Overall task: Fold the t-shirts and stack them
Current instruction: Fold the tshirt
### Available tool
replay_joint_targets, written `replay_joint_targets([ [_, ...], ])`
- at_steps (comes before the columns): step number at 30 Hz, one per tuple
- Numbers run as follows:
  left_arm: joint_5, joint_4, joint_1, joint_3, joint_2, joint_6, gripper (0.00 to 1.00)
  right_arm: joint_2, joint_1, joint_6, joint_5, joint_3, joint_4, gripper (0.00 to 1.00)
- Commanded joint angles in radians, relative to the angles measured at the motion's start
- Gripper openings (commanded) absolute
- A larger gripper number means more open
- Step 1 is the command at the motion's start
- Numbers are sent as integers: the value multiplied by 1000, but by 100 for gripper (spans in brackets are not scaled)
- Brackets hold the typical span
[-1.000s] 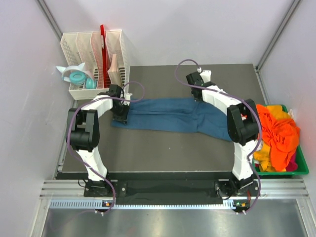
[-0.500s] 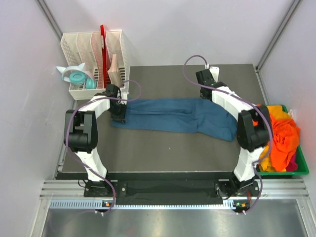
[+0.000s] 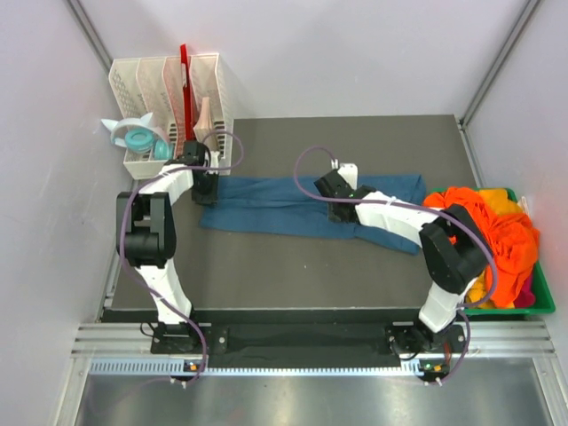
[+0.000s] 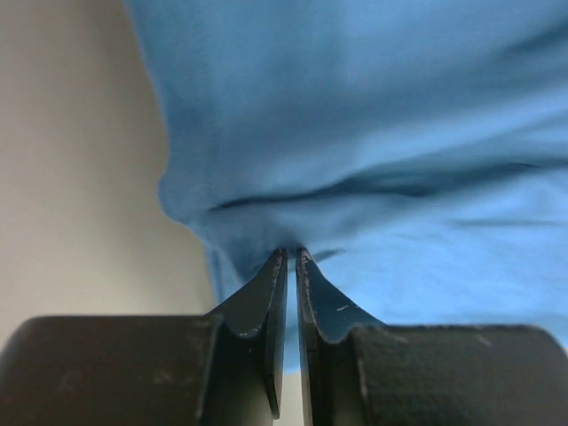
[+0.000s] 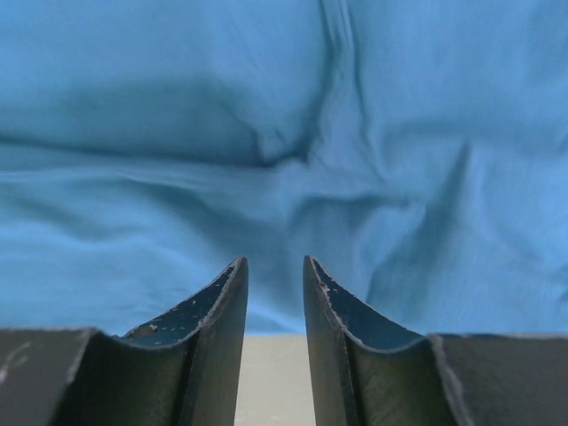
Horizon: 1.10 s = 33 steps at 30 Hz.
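From the top camera, the large plain teal-blue cotton t-shirt (image 3: pixel 275 206) is lying on the dark grey table (image 3: pixel 293 275) as a long narrow band. Its long axis is running left to right, and the right end is turning a little toward the near side. Which end is the collar, I cannot tell. The left gripper (image 3: pixel 206 188) is standing at the band's left end, and the right gripper (image 3: pixel 330 191) over its middle.

In the left wrist view the jaws are lying almost together, their tips at a puckered edge of the cloth. Whether they are pinching it, I cannot tell.

In the right wrist view the jaws are standing apart, released, with nothing between them.

I am judging that the lengthwise fold is ending. The next move is asking for a grip on one end, to carry it over the other.
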Motion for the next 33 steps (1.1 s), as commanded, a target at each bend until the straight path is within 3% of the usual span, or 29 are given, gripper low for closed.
replay_joint_targets([
  [1,-61,4,20,3,29,-8,13,2,3,77,6,-17,24,32],
  [10,29,45,26,12,-46,35,12,-120,8,150,64,-83,8,31],
  [13,63,79,26,20,-73,35,14,-180,9,187,108,-87,-15,35],
  [14,71,79,26,26,-70,35,14,-192,8,193,143,-89,-30,42],
  [17,83,39,26,69,-11,46,15,-179,-18,229,181,-84,-87,45],
  [22,48,-33,23,94,102,73,12,-91,-92,316,116,-118,-95,45],
  [33,-84,-127,-62,41,156,248,9,94,-239,373,-152,-90,-3,41],
])
